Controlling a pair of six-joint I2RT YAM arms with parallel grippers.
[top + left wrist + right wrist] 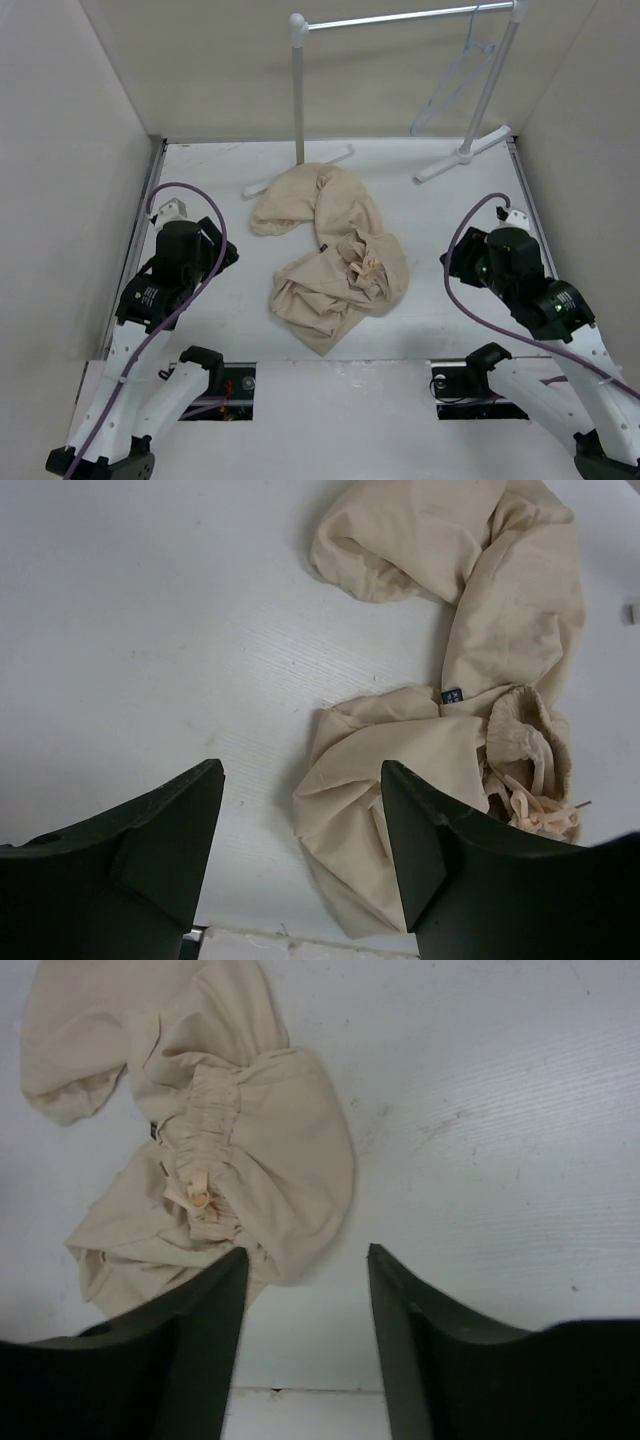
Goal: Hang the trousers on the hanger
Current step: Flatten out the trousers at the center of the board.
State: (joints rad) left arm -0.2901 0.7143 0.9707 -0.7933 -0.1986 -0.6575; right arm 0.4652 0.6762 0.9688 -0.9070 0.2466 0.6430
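The beige trousers [335,255] lie crumpled in a heap in the middle of the table. They also show in the left wrist view [470,680] and the right wrist view [200,1150], with the elastic waistband and drawstring facing up. The pale thin hanger [455,78] hangs by its hook from the silver bar of the rack at the back right. My left gripper [302,780] is open and empty, above the table left of the trousers. My right gripper [306,1260] is open and empty, right of the trousers.
A white tube garment rack [298,90] with a silver bar stands at the back, its feet on the table. Beige walls close in the left, right and back sides. The table's near edge [330,362] has two cut-outs by the arm bases.
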